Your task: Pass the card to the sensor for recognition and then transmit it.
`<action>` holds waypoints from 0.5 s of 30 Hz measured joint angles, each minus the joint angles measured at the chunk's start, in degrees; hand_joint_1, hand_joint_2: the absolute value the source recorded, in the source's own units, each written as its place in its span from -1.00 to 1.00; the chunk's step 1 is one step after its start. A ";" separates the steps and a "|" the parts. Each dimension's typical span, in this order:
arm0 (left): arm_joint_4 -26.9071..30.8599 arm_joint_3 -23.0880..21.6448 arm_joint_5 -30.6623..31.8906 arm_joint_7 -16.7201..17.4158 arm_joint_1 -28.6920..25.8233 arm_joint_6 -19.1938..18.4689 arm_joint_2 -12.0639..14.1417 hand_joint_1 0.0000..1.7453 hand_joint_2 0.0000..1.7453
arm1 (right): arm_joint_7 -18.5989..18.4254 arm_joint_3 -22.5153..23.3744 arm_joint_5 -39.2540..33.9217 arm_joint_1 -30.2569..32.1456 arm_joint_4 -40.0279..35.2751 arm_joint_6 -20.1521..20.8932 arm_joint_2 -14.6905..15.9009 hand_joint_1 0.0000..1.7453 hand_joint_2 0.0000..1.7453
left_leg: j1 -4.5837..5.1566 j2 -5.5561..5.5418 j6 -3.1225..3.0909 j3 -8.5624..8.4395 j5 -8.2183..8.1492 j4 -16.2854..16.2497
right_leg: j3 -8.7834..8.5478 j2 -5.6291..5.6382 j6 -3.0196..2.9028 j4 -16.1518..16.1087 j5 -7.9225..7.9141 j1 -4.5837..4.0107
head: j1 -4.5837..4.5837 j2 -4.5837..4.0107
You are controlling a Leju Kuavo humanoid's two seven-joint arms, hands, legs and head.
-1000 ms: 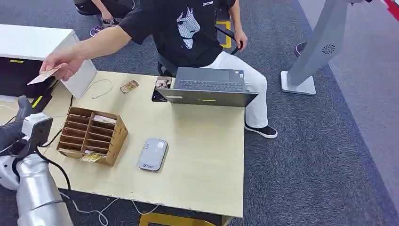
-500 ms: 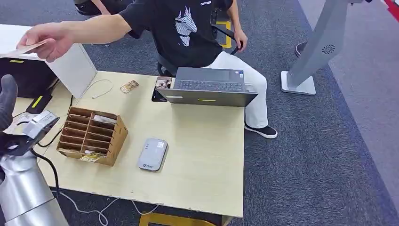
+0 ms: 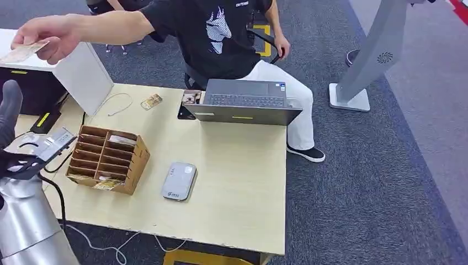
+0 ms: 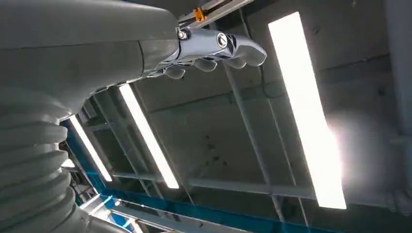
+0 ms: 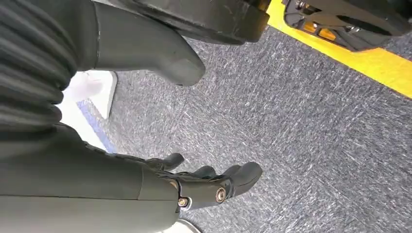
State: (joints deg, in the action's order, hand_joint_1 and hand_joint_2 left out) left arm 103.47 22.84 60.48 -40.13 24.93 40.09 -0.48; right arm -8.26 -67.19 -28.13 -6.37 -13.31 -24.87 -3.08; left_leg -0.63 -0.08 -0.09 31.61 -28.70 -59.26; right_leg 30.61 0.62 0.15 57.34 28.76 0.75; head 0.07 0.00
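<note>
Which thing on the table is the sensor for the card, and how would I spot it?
Find the light wooden table with the grey laptop at its far edge. On the near side stands a brown cardboard organizer with slots; the sensor lies flat just to its right. It is the only small, grey, rounded-corner pad there.

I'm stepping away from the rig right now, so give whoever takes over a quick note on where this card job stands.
Left robot hand: raised at the table's left edge, holding nothing, fingers apart in its wrist view.
Right robot hand: hanging over the carpet, holding nothing.
Card: in the person's hand, above the left robot hand, apart from it.
Card reader: on the table, beside the cardboard organizer.
Done: by the look of it, card held out by the person.
Left: taking the card from the person.
</note>
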 joint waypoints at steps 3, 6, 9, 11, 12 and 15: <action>0.48 -0.98 1.14 0.00 0.15 0.00 0.00 -1.00 1.00 | 0.02 0.17 0.07 -0.06 0.00 -0.02 0.00 -1.00 1.00 | 0.00 -0.01 0.00 0.00 0.00 0.00 | 0.00 -0.01 0.00 0.00 0.00 0.00 | 0.00 0.00; 0.48 -1.59 1.73 0.00 0.27 0.00 0.00 -1.00 1.00 | 0.15 0.20 0.20 -0.03 0.00 -0.02 0.00 -1.00 1.00 | 0.00 0.00 0.00 0.00 0.00 0.00 | 0.00 0.00 0.00 0.00 0.00 0.00 | 0.00 0.00; 0.44 -1.59 2.79 0.00 0.26 0.00 0.09 -1.00 1.00 | 0.28 0.20 0.59 0.01 0.00 0.04 0.00 -1.00 1.00 | 0.00 -0.01 0.00 0.01 0.00 0.00 | 0.00 -0.01 0.00 0.00 0.00 0.00 | 0.00 0.00; -0.26 -1.53 3.45 0.02 0.27 0.00 0.48 -1.00 1.00 | 0.35 0.20 0.83 -0.03 0.00 0.07 0.00 -1.00 1.00 | 0.00 -0.01 0.00 0.01 0.00 0.01 | 0.00 -0.01 0.00 0.00 0.00 0.00 | 0.00 0.00; -1.07 -1.16 3.78 0.36 0.24 0.00 0.63 -1.00 1.00 | 0.35 0.20 0.85 -0.04 0.00 0.02 0.00 -1.00 1.00 | 0.00 -0.01 0.00 0.03 -0.01 0.01 | -0.01 -0.01 0.00 0.00 0.00 0.00 | 0.00 0.00; -8.47 4.49 3.86 1.33 -0.53 -0.02 0.83 -1.00 1.00 | 1.55 0.20 0.74 0.21 -0.02 -0.20 0.35 -1.00 1.00 | 0.06 0.13 0.00 -0.08 -0.01 0.07 | -0.05 0.12 0.00 0.02 0.00 0.02 | 0.07 0.00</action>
State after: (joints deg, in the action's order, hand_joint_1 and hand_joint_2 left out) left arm 95.00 27.33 64.34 -38.80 24.40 40.06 0.35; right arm -6.71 -66.99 -27.39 -6.16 -13.33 -25.07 -2.73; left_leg -0.56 0.05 -0.08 31.53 -28.71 -59.18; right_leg 30.56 0.75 0.15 57.36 28.77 0.77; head 0.13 0.00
